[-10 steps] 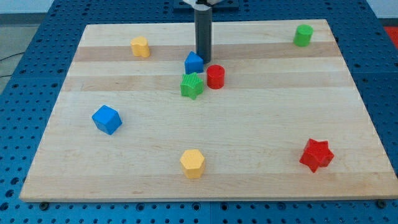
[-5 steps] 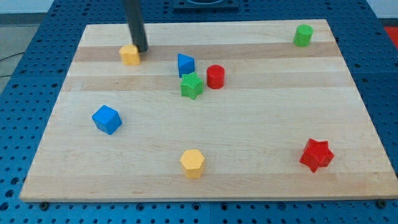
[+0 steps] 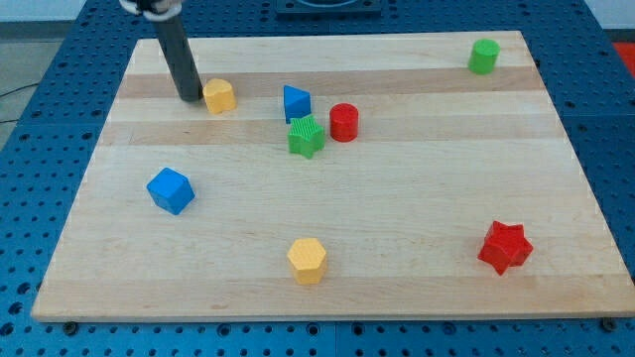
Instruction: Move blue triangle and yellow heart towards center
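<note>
Camera view: my tip (image 3: 189, 98) rests on the counter (image 3: 397, 208) near its top-left corner, just left of the yellow heart (image 3: 219, 96), close to touching it. There is no gripper, only the bare rod. The blue triangle (image 3: 296, 103) sits right of the heart, nearer the counter's top edge than its middle. Just below it lies a green star (image 3: 307, 137), with a red cylinder (image 3: 343, 122) beside both. A blue cube (image 3: 170, 190) sits toward the left edge, a yellow hexagon (image 3: 308, 260) near the bottom edge, a red star (image 3: 505, 247) near the bottom-right corner, a green cylinder (image 3: 483, 57) at the top-right corner.
</note>
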